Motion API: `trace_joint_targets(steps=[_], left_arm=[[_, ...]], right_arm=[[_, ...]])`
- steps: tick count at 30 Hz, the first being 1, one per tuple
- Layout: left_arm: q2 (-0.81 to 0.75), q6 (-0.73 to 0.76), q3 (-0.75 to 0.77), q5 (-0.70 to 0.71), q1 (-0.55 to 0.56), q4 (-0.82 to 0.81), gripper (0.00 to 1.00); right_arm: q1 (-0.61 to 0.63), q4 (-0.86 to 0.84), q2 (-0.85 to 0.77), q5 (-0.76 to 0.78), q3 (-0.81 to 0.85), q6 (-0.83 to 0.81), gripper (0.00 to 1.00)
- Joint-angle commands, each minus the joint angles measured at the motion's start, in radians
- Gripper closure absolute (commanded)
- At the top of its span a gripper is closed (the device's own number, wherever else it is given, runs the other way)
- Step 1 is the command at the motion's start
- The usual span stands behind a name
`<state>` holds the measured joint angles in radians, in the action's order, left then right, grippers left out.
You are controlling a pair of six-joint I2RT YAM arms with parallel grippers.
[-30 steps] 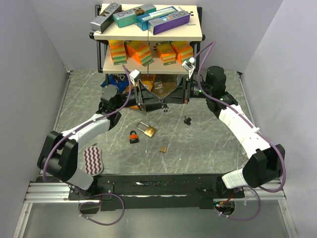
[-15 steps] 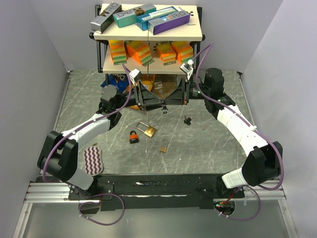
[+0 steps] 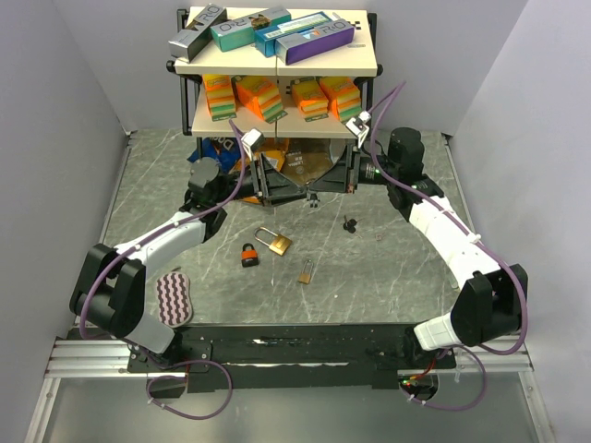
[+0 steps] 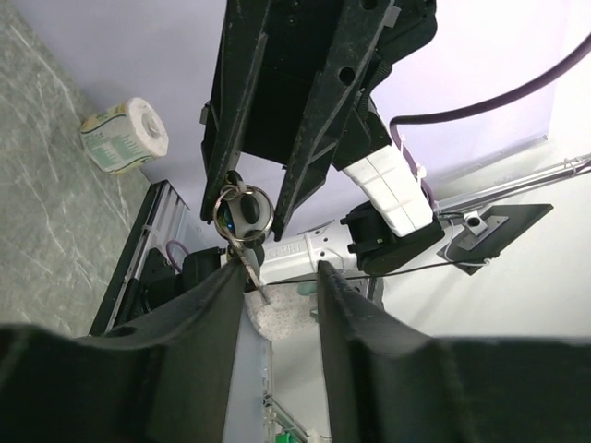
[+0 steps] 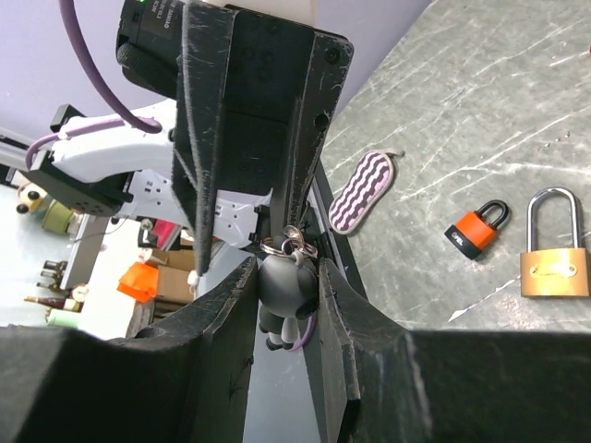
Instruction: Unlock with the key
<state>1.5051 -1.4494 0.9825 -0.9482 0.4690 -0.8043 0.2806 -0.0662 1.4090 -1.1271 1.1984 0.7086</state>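
My right gripper (image 5: 284, 269) is shut on the key's (image 5: 288, 284) round black head, with the key rings showing above it. In the left wrist view the key's head (image 4: 238, 210) and ring hang from the right fingers. Its thin blade (image 4: 253, 274) points down and rests against one finger (image 4: 199, 309) of my left gripper (image 4: 277, 277). That gripper is open, with a gap to the other finger. From above, both grippers (image 3: 297, 189) (image 3: 320, 187) meet tip to tip in front of the shelf. A brass padlock (image 3: 274, 241) and a small orange padlock (image 3: 249, 255) lie on the table below them.
A two-level shelf (image 3: 277, 66) with boxes stands at the back, with a snack bag (image 3: 222, 148) under it. On the table lie a small black key (image 3: 349, 222), a metal tag (image 3: 305, 272) and a pink wavy pad (image 3: 173, 296). Grey walls close both sides.
The left gripper's jaws have narrowed around the hanging key blade. The right gripper has shifted slightly to the right, still gripping the key's head.
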Motion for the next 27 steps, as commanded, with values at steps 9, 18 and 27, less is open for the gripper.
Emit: trace_joint_targets(steps=[9,18,27], left_arm=[[-0.006,0.101,0.056,0.014,0.005,0.187,0.94],[-0.013,0.452,0.194,-0.029,-0.012,0.621,0.99],[-0.014,0.84,0.322,-0.188,0.003,1.087,0.99]], right_arm=[[-0.003,0.061,-0.041,-0.007,0.026,-0.073,1.0],[-0.034,0.288,-0.054,0.015,0.114,-0.274,0.8],[0.0,0.683,-0.028,0.056,0.294,-0.595,0.42]])
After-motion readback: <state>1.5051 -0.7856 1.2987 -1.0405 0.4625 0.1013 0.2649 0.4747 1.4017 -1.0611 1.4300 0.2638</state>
